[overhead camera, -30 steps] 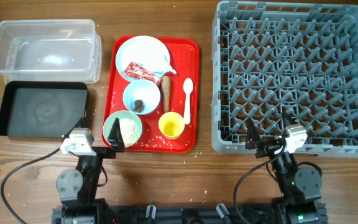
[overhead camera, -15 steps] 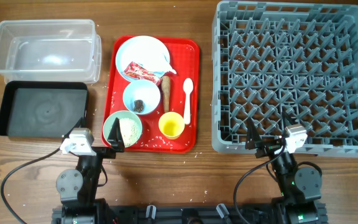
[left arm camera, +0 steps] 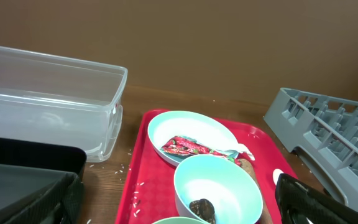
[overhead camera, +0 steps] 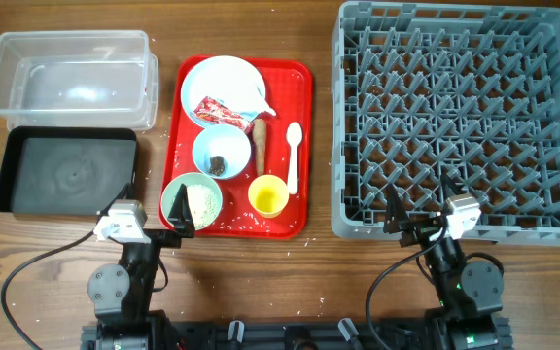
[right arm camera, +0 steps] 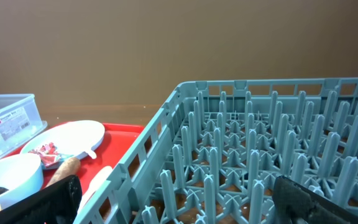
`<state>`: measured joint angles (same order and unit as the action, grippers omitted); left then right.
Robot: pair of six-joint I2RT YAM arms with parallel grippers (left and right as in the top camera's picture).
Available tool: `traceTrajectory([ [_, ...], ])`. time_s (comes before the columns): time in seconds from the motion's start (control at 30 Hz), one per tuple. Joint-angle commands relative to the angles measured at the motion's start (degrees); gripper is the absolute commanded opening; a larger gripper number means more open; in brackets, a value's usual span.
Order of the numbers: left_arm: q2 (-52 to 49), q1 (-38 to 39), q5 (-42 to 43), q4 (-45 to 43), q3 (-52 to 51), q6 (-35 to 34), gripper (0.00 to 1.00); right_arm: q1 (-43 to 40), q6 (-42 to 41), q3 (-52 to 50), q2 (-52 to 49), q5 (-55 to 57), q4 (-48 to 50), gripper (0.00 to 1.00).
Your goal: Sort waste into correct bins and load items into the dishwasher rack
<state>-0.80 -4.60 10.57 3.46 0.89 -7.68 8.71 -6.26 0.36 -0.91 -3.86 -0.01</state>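
A red-and-white wrapper (overhead camera: pixel 219 112) lies on the pale blue plate (overhead camera: pixel 224 80) on a red tray. A brown stick (overhead camera: pixel 260 146), a white spoon (overhead camera: pixel 294 156), a yellow cup (overhead camera: pixel 267 195), a bowl with a dark scrap (overhead camera: pixel 221 153) and a bowl with rice (overhead camera: pixel 192 202) are on the tray too. The clear tub (overhead camera: pixel 66 73) and black tray (overhead camera: pixel 66 173) stand on the left, and the grey rack (overhead camera: pixel 460 122) on the right. My left gripper (overhead camera: pixel 154 206) is open and empty at the tray's near left corner. My right gripper (overhead camera: pixel 421 199) is open and empty at the rack's near edge.
The red tray (overhead camera: pixel 299 78) sits between the bins and the rack. Loose rice grains lie on its near part and on the wood in front of it. The left wrist view shows the tub wall (left arm camera: pixel 55 106) and the dark scrap (left arm camera: pixel 202 208).
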Motion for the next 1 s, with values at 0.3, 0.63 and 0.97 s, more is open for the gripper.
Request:
traceTrajectory([
  [0.3, -11.5, 0.3, 8.4, -0.6, 11.0, -2.6, 1.00, 0.4, 0.3, 14.3, -6.1, -1.1, -8.5, 1.00],
  [0.63, -55.2, 0.4, 12.6, 22.4, 53.5, -2.6, 1.00, 0.4, 5.4, 46.6, -33.6, -1.1, -31.2, 1.00],
  [0.97, -100.0, 14.6, -0.1, 43.5, 93.6, 0.0, 1.00, 0.4, 4.6, 59.1, -51.6, -6.7, -45.3, 1.00],
])
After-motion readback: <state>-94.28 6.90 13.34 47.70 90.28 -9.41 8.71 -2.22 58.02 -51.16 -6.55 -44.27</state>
